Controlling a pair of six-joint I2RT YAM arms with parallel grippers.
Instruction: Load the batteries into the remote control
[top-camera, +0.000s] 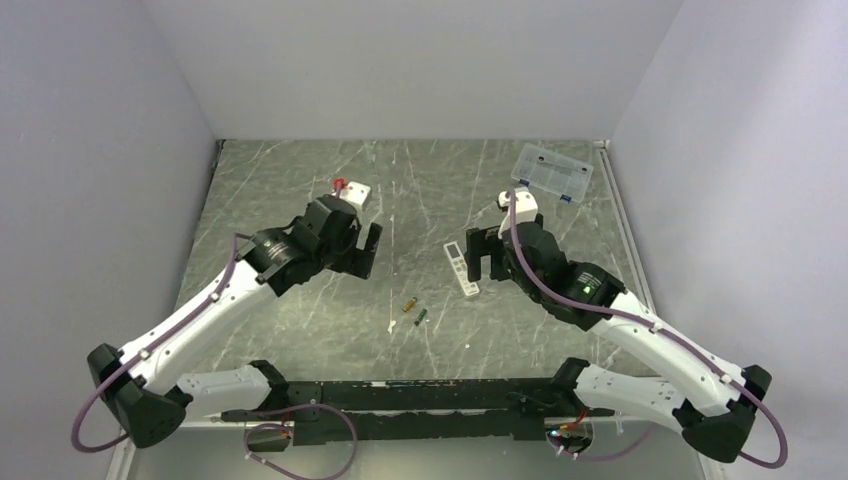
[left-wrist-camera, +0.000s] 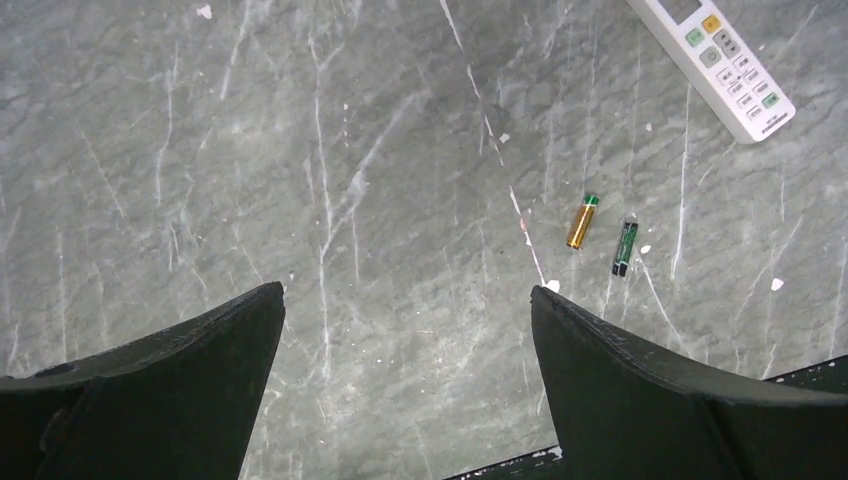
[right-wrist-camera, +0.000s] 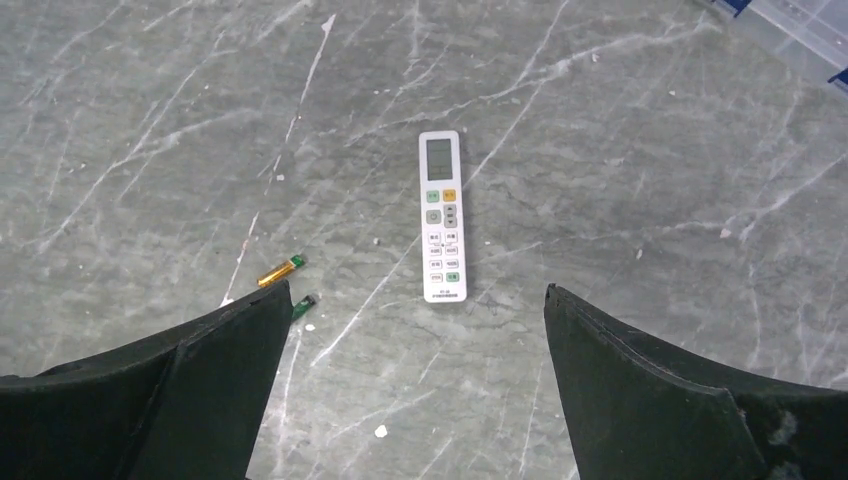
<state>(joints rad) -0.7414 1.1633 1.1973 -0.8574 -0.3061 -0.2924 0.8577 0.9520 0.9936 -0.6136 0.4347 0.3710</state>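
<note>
Left gripper (left-wrist-camera: 405, 300) and right gripper (top-camera: 486, 258) hover, fingers spread wide, empty; remote (top-camera: 461, 268) lies buttons-up on table (top-camera: 280, 190), gold battery (top-camera: 408, 303) and green battery (top-camera: 421, 316) loose nearby (nothing loaded yet), so pickup, flip, insertion all remain

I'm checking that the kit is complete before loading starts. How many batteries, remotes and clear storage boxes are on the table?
batteries: 2 (gold battery, green battery)
remote control: 1
clear compartment box: 1
Total: 4
</note>
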